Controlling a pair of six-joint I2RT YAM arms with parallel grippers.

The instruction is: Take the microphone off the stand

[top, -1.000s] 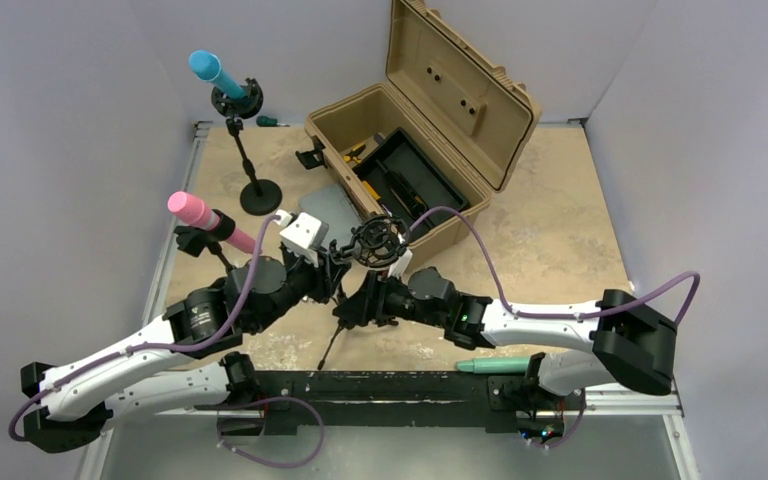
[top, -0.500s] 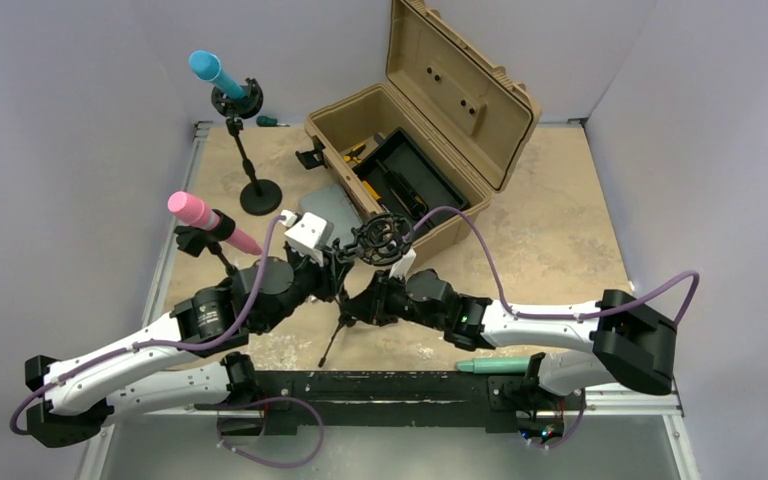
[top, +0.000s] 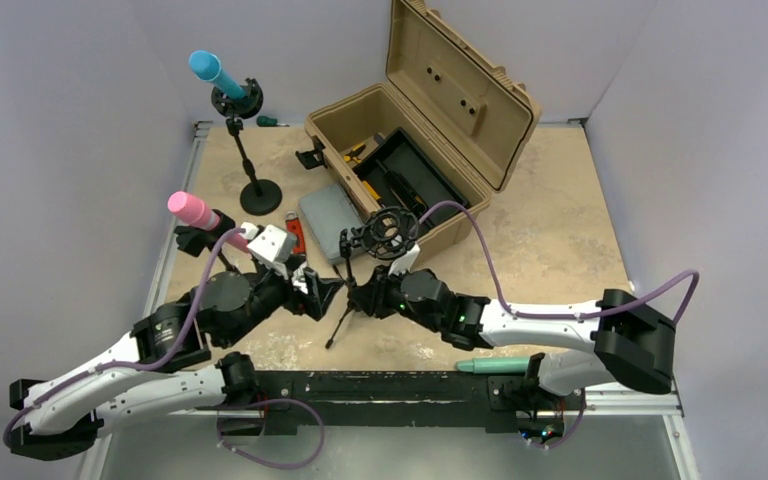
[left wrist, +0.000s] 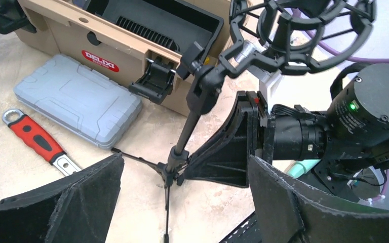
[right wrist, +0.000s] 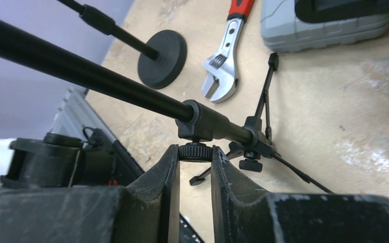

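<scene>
The stand (left wrist: 188, 126) is standing just in front of the toolbox (top: 460, 70), with the right end effector (right wrist: 195, 167) pinching the knob (right wrist: 195, 151) on its pole. The left end effector (left wrist: 185, 169) is gaping open beside it, and a teal microphone (top: 495, 365) is lying well in front of the toolbox.

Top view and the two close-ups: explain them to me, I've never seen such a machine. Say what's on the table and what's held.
Two robot arms sit at the table's near edge. The wide picture looks down from above; the other two come from wrist cameras. On the table: an open tan case, a grey box, a red-handled wrench, and stands carrying a pink microphone and a blue microphone. Between the arms stands a tripod stand. The right tool pinches a knob low on it; the left tool is open and empty.
</scene>
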